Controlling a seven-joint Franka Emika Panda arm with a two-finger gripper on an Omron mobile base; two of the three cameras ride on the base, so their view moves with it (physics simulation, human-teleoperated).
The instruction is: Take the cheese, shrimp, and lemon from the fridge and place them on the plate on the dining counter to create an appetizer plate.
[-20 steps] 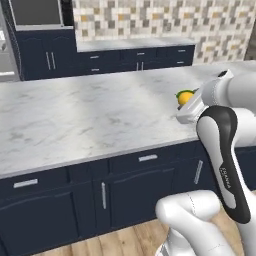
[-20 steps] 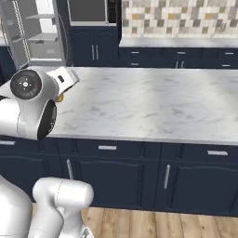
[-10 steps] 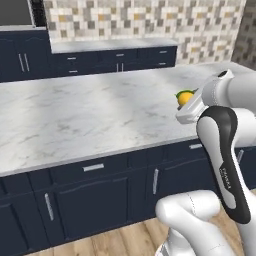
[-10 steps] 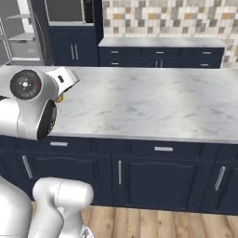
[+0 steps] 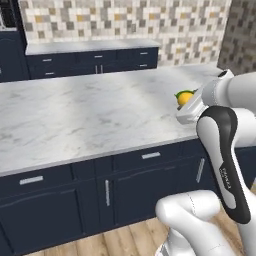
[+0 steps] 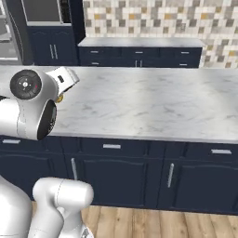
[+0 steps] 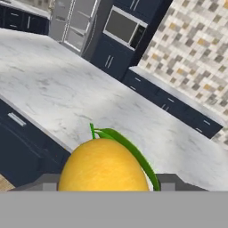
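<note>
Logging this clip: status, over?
Gripper shut on the lemon, carried above the dining counter. Lemon sits right at the hand camera. Path over the marble unobstructed.

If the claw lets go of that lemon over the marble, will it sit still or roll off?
The lemon looks rounded and smooth, so it would likely roll on the flat, glossy dining counter. Its green leaf might slow it slightly. It seems firm, filling the space between the claw fingers, so a gentle low release probably suits it best.
</note>
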